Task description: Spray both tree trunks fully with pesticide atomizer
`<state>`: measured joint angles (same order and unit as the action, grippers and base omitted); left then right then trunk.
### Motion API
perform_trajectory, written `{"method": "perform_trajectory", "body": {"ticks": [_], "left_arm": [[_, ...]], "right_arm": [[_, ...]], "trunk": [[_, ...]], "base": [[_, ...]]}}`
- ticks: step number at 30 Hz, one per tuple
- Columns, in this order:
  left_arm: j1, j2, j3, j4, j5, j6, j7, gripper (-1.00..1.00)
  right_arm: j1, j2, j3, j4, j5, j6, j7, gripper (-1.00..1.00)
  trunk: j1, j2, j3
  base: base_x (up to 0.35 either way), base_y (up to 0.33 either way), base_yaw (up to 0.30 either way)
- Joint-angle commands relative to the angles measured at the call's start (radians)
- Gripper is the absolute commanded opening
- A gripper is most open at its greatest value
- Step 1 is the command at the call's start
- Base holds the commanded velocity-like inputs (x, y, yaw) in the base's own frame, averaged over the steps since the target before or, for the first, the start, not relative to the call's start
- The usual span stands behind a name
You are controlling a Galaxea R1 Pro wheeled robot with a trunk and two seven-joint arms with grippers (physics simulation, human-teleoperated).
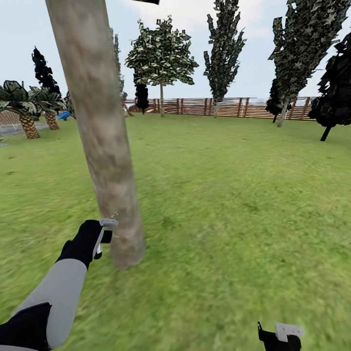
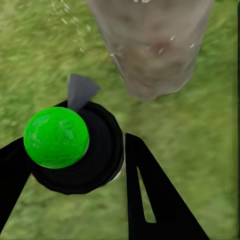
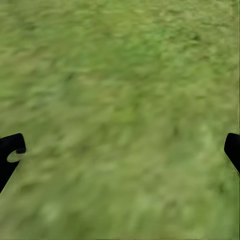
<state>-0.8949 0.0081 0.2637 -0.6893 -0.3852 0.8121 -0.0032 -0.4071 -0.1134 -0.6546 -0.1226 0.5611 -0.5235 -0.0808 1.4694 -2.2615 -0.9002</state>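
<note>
One tree trunk (image 1: 105,146) being sprayed: left gripper (image 2: 75,165) pinches atomizer (image 2: 67,147) beside its base, few specks yet; second tree left; right gripper (image 3: 120,150) spread over lawn (image 1: 234,195)

- Lawn (image 1: 234,204): green grass beneath both my grippers.
- Tree trunk (image 1: 105,146): rooted in the grass just beyond my left gripper (image 1: 105,236).

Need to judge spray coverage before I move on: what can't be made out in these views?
- Tree trunk: far side hidden by the trunk itself; head view's top edge cuts it off.
- White specks: too few and blurred to judge coverage.
- Atomizer body: hidden beneath its green cap in the left wrist view.
- Second tree: cannot tell which.
</note>
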Motion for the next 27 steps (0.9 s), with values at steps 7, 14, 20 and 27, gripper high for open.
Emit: {"method": "perform_trajectory", "body": {"ticks": [7,14,20,27], "left_arm": [[-0.001,-0.001,0.002,-0.001,-0.001,0.004,-0.001,-1.00],[-0.001,-0.001,0.002,0.000,-0.001,0.004,0.000,-1.00],[0.001,-0.001,0.002,0.000,-0.001,0.004,0.000,-1.00],[0.008,0.001,0.002,0.000,-0.003,0.004,0.000,-1.00]], "right_arm": [[-0.001,0.000,-0.003,0.002,0.011,-0.003,-0.007,1.00],[-0.001,0.000,-0.003,0.003,0.011,-0.003,-0.007,1.00],[-0.001,0.000,-0.003,0.003,0.011,-0.004,-0.007,1.00],[-0.001,0.000,-0.003,0.002,0.011,-0.004,-0.007,1.00]], "trunk": [[0.000,0.000,-0.001],[0.000,0.000,-0.001],[0.000,0.000,-0.001],[0.000,0.000,-0.001]], "base": [[0.086,-0.253,0.039],[0.020,-0.277,0.264],[0.132,-0.276,0.113],[0.143,-0.276,0.002]]}}
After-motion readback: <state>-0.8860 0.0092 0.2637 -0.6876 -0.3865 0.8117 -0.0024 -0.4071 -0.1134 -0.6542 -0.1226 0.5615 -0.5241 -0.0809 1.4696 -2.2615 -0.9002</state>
